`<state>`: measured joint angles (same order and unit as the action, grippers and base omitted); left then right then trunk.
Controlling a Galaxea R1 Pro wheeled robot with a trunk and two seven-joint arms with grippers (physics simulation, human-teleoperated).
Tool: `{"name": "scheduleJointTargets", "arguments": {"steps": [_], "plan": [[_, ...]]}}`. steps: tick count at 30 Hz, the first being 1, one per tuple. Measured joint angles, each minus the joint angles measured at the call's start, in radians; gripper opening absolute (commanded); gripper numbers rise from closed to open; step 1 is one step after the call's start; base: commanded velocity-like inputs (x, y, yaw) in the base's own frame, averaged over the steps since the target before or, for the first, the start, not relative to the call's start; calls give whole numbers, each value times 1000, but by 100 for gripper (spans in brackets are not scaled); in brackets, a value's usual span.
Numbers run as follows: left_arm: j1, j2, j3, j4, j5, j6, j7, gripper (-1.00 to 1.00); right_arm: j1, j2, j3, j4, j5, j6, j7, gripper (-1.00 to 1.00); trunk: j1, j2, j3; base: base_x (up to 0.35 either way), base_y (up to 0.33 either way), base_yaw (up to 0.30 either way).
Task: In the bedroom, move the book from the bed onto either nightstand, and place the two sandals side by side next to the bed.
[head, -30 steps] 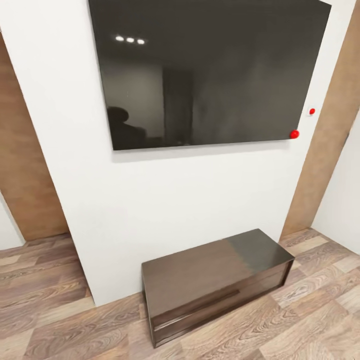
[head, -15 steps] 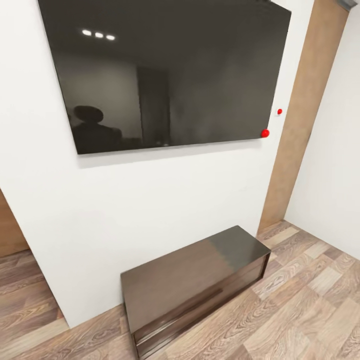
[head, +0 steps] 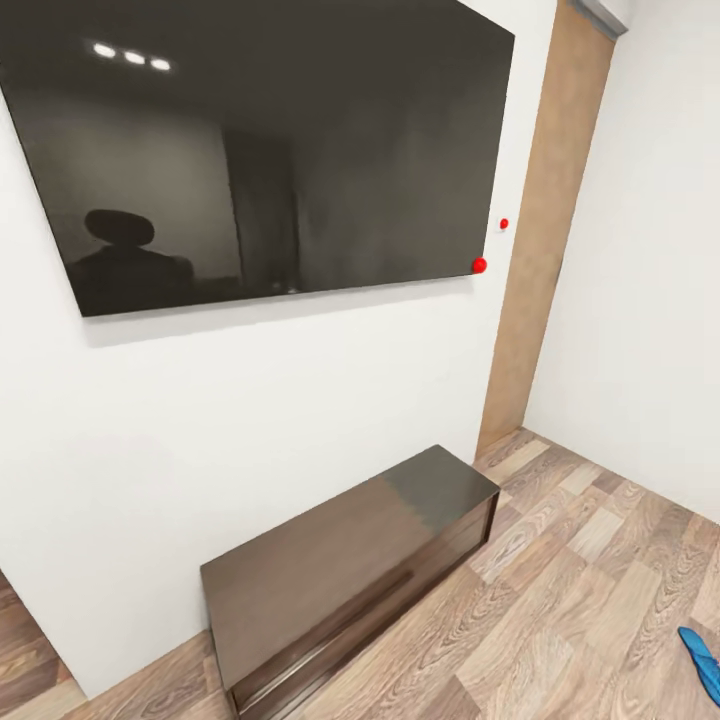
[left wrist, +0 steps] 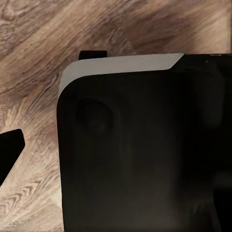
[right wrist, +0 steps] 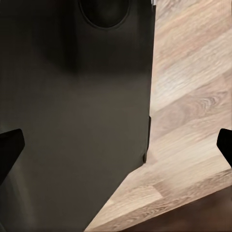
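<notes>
One big black TV point(head: 260, 160) hangs on the white wall point(head: 300, 400), with two red dots point(head: 479, 265) by its corner. One low dark bench point(head: 340, 570) stands below it on the wood floor point(head: 580, 600). One blue sandal point(head: 702, 660) lies at the floor's edge — partly cut off. Right pincer point(right wrist: 116, 145) is wide apart over the floor; the left pincer point(left wrist: 9, 150) — I cannot tell.

Screen point(head: 270, 160): on the wall point(head: 300, 400), above the bench point(head: 340, 570). Bench: on the floor point(head: 560, 600), back against the wall. Panel point(head: 540, 230): right of the screen, in the corner beside the side wall point(head: 650, 250). Sandal point(head: 703, 655): on the floor, well right of the bench, at the view's edge.
</notes>
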<state>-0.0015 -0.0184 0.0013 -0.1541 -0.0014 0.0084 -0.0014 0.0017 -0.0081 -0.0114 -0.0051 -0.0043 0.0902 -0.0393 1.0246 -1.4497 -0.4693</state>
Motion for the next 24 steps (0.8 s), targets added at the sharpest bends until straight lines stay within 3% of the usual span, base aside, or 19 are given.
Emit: {"name": "scheduleJointTargets", "arguments": {"steps": [6, 15, 24], "plan": [[0, 0, 0, 0, 0, 0, 0, 100, 0, 0, 0, 0, 0, 0, 0, 100, 0, 0, 0, 235, 0, -238], [0, 0, 0, 0, 0, 0, 0, 100, 0, 0, 0, 0, 0, 0, 0, 100, 0, 0, 0, 20, 0, -225], [0, 0, 0, 0, 0, 0, 0, 100, 0, 0, 0, 0, 0, 0, 0, 100, 0, 0, 0, 141, 0, -40]]}}
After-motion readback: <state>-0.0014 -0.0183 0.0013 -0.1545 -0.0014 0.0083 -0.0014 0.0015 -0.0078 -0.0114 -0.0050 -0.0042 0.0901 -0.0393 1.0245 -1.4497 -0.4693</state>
